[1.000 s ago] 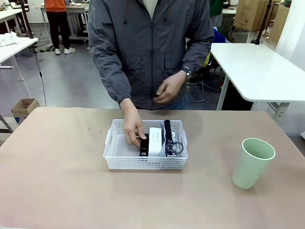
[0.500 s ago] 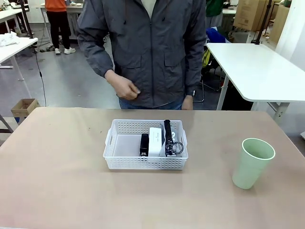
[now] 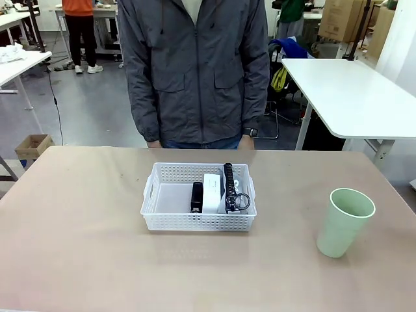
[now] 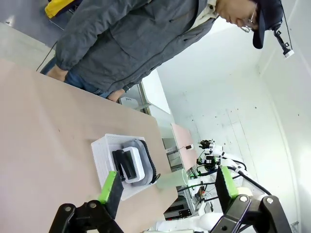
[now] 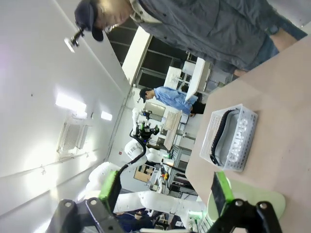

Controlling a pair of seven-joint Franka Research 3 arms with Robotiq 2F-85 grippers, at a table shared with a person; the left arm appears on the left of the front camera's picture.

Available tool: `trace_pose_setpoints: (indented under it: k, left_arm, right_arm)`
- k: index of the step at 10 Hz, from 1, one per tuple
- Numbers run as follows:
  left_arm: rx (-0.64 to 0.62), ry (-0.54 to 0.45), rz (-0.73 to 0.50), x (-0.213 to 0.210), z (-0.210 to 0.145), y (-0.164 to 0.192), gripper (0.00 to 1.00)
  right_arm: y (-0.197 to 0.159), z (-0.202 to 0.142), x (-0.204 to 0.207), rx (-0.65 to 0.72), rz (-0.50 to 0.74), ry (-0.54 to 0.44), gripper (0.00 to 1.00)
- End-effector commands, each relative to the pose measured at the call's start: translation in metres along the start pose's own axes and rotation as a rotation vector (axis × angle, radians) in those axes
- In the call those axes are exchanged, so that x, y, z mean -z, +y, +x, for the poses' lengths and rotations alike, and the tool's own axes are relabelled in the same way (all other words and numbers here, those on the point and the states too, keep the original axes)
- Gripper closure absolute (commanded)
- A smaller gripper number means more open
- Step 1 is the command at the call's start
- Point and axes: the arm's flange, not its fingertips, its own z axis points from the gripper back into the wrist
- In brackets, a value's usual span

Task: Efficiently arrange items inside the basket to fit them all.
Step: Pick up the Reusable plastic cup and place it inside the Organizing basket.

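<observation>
Right of the basket, well apart, stands the upright cup, nearer the right gripper. That and the left gripper are spread wide, empty.

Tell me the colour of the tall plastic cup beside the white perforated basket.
Pale green; the tall plastic cup shows best in the front view.

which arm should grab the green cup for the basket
Probably right: the cup stands right of the basket, on that arm's side, close beneath the open right gripper in its wrist view.
</observation>
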Motion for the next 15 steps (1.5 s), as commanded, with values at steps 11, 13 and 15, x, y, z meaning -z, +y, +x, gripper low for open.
trace_pose_setpoints:
  k: [11,13,15]
  left_arm:
    - [-0.003,0.003,0.005,-0.001,-0.002,-0.001,0.0]
    - [-0.003,0.003,0.005,-0.001,-0.002,-0.001,0.0]
    - [-0.003,0.003,0.005,-0.001,-0.002,-0.001,0.0]
  right_arm:
    - [-0.04,-0.069,-0.033,-0.131,-0.518,0.505,0.0]
    - [-0.051,-0.061,-0.027,-0.357,-0.519,0.602,0.0]
    - [-0.064,-0.065,-0.002,-0.789,-0.389,0.75,0.0]
